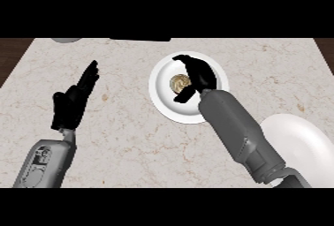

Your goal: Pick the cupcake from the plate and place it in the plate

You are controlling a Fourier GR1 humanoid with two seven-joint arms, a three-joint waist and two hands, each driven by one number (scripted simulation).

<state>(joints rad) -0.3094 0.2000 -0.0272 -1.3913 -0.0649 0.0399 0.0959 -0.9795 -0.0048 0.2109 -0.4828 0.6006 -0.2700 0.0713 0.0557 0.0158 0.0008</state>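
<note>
The cupcake (178,83), tan with a pale wrapper, sits in the middle of a white plate (171,110) at the centre right of the counter. My right hand (199,75) hangs over that plate just right of the cupcake. Its fingers arch past the cupcake's far side and its thumb (184,96) points in on the near side, with gaps left on both sides, so the hand is open. A second white plate (297,134) lies at the lower right, partly behind my right forearm. My left hand (72,103) rests open at the left, fingers up.
A grey round object (66,39) and a dark flat object (140,39) show at the counter's far edge. Dark wood borders the marble top at the far left (9,57) and far right.
</note>
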